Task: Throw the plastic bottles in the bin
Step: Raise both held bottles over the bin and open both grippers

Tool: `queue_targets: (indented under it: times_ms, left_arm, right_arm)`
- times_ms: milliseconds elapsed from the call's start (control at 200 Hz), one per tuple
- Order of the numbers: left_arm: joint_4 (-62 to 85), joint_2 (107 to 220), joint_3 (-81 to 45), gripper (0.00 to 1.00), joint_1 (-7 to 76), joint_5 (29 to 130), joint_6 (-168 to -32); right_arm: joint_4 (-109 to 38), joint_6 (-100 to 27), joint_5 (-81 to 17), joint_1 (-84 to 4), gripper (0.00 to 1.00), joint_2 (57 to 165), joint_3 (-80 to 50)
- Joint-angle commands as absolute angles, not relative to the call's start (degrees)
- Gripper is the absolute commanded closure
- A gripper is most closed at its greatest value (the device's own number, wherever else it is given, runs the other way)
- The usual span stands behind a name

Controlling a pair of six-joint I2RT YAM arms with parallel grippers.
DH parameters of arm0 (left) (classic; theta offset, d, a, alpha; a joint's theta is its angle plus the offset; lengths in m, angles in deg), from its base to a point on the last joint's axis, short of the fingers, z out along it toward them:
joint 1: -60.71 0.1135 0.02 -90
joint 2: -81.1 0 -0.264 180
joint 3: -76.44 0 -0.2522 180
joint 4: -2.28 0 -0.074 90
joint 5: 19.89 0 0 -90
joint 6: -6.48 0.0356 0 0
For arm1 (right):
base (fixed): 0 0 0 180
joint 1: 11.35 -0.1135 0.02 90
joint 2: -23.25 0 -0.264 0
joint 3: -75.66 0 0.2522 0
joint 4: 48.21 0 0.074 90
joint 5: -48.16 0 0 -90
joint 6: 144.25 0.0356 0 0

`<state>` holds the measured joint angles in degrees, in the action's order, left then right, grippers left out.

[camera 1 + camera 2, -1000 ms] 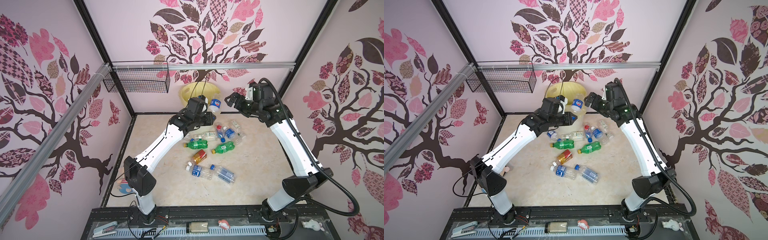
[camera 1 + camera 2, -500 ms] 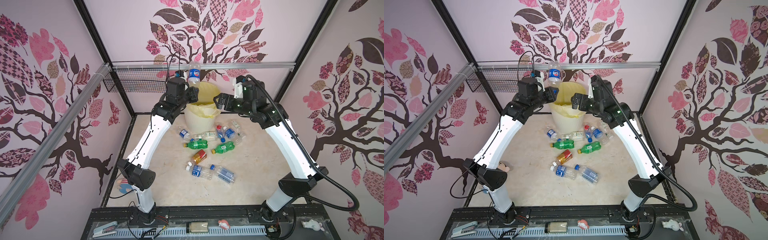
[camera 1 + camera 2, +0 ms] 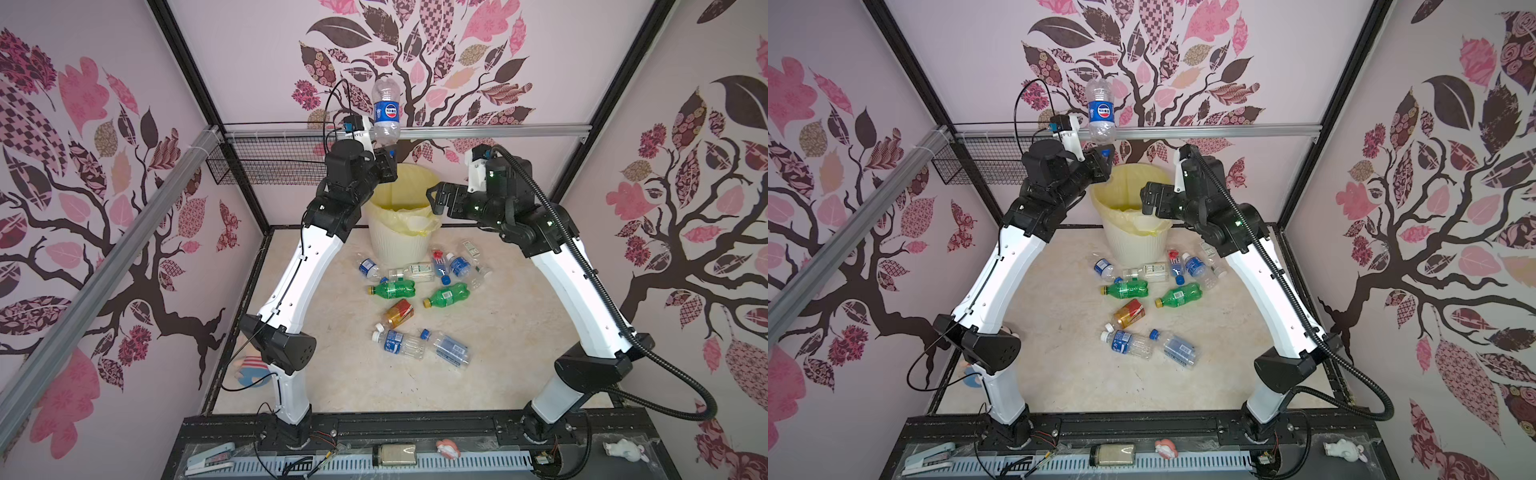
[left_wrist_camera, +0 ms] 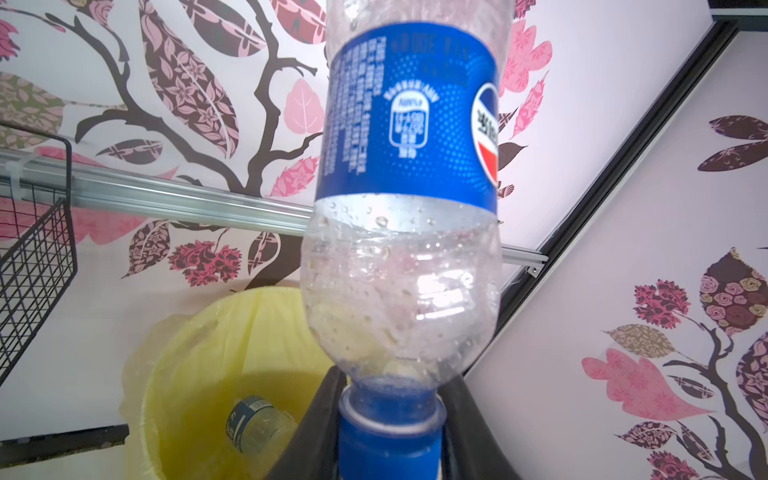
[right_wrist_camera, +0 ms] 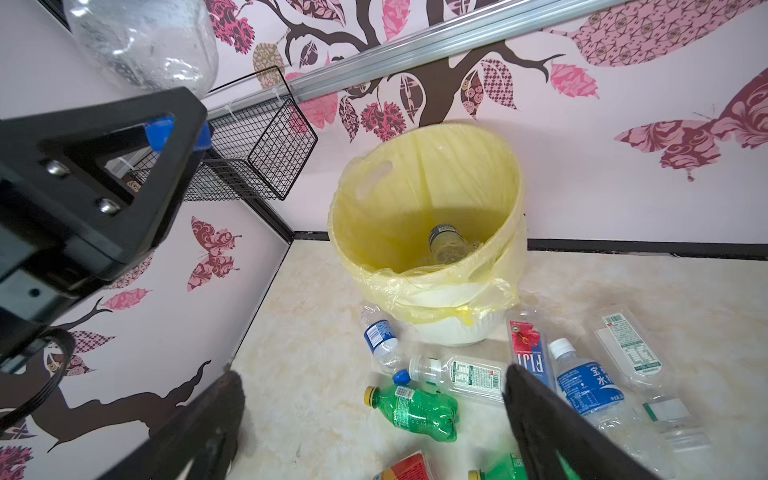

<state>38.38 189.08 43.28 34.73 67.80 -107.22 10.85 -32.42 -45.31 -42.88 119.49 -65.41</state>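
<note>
Above the bin (image 3: 397, 245), left hand (image 3: 390, 160) half hides the bottle (image 3: 386, 112)'s cap.

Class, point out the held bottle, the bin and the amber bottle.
Clear blue-labelled plastic bottle (image 3: 386, 111): a top view, label.
Cream ribbed round plastic bin (image 3: 395, 247): a top view, outer wall.
Amber red-labelled plastic bottle (image 3: 400, 312): a top view, body.

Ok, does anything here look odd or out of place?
One thing: the left end effector pinches a blue-labelled bottle by its cap only, so it stands bottom-up, high above the bin. Nothing looks spilled; other bottles lie scattered on the tabletop.
</note>
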Motion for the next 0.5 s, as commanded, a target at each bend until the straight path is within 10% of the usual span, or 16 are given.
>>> queue_targets:
  times_ms: [0, 160, 495]
  left_arm:
    - [35.6, 190.9, 44.9, 0.86, 34.6, 67.7, -107.2]
    - [36.6, 196.0, 40.2, 0.78, 34.6, 67.3, -110.2]
    - [38.3, 196.9, 38.4, 0.16, 34.4, 69.1, -110.9]
  right_arm:
    - [11.5, -33.1, -46.9, -42.8, 0.00, 120.7, -67.2]
    - [12.0, -32.7, -47.2, -42.7, 0.00, 120.8, -66.4]
    - [12.0, -32.9, -47.6, -42.7, 0.00, 119.4, -65.1]
